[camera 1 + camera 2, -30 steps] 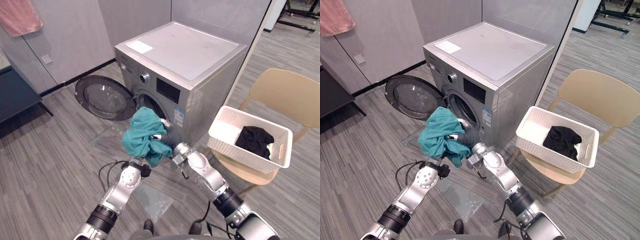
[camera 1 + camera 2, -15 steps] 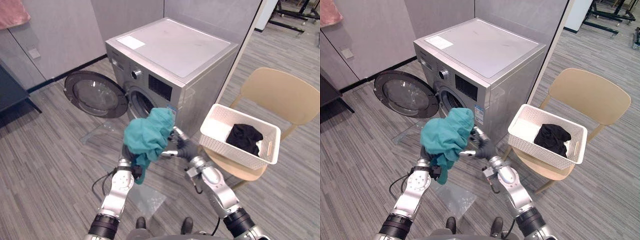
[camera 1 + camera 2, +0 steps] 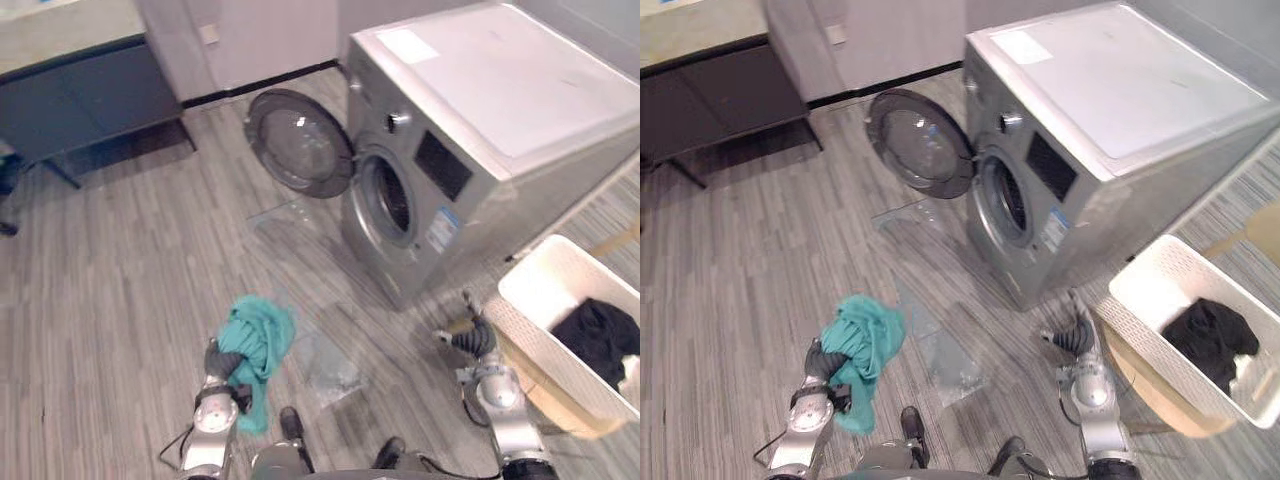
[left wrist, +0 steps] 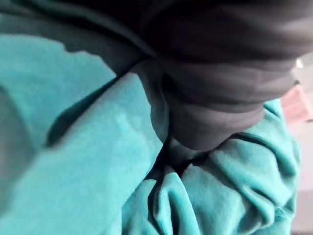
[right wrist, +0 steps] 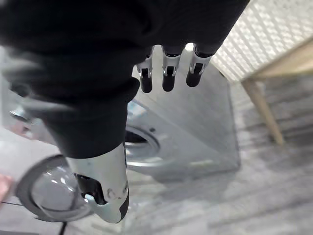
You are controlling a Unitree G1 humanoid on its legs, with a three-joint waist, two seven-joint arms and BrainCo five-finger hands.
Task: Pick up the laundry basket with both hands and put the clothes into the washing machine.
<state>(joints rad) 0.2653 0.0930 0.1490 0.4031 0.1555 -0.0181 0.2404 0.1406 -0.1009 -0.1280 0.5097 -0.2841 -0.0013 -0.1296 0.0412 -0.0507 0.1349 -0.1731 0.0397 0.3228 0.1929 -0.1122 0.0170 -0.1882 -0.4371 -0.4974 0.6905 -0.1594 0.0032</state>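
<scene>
Loading step. Teal garment (image 3: 256,343) covers my left hand (image 3: 214,360) fingers; they grip it. Right hand (image 5: 168,73) fingers slack, empty. Next: lift garment into washing machine (image 3: 500,110) beyond fingertips.

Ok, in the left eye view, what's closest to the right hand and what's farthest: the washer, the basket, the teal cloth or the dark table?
1. Basket: right beside the right hand, on its right.
2. Washer: just ahead of the hand.
3. Teal cloth: down low, over on the robot's left.
4. Dark table: far back on the left.
</scene>
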